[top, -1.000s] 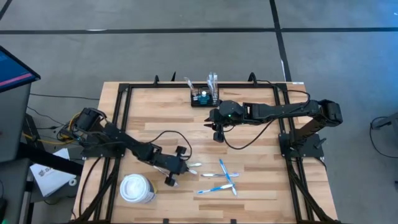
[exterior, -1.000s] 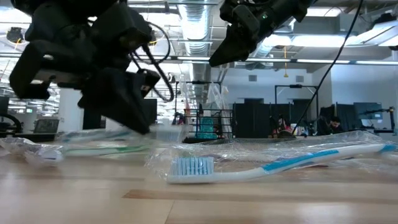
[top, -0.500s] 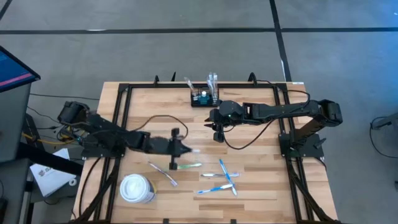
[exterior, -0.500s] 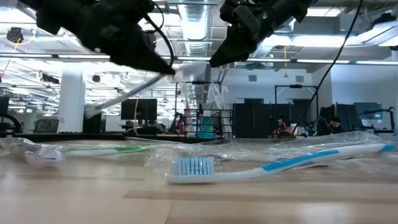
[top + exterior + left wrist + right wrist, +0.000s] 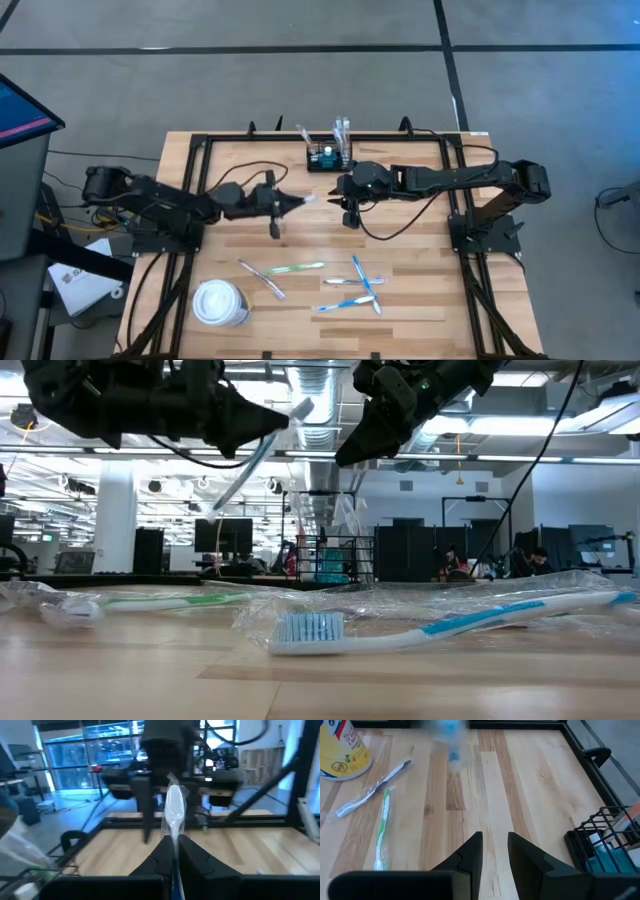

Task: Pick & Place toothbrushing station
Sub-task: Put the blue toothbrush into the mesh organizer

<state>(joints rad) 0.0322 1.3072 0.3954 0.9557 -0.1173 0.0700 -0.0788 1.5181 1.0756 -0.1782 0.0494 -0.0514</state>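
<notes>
My left gripper (image 5: 293, 203) hovers over the table's middle left, level, shut on a plastic-wrapped toothbrush (image 5: 255, 460) with a white head and blue handle. My right gripper (image 5: 350, 218) hangs open and slanting down just right of it, nothing between its fingers (image 5: 472, 847). The toothbrushing station (image 5: 328, 158), a black wire-mesh box holding a teal item and clear wrapped pieces, stands on the table at the far edge, behind the right gripper, and also shows in the right wrist view (image 5: 605, 837). My left gripper pinches the wrapped toothbrush between its two fingers, a little behind the head (image 5: 174, 832). The fingers lie level, pointing toward the table's right, roughly along the brush. The white head end (image 5: 175, 807) sticks out past the fingertips; the handle (image 5: 225, 495) slants down below the gripper, clear of the table.
On the near half of the table lie a green toothbrush (image 5: 297, 267), a dark-handled one (image 5: 262, 278) and blue ones (image 5: 362, 277), all wrapped. A white lidded cup (image 5: 220, 303) stands near the left front corner. Black frame rails (image 5: 195, 190) run along the table's sides.
My left gripper, shut throughout, has carried the wrapped toothbrush up from just above the table near the cup, toward the far edge and the right gripper. It has tipped from pointing down to level, and the brush's head now points toward the right gripper.
</notes>
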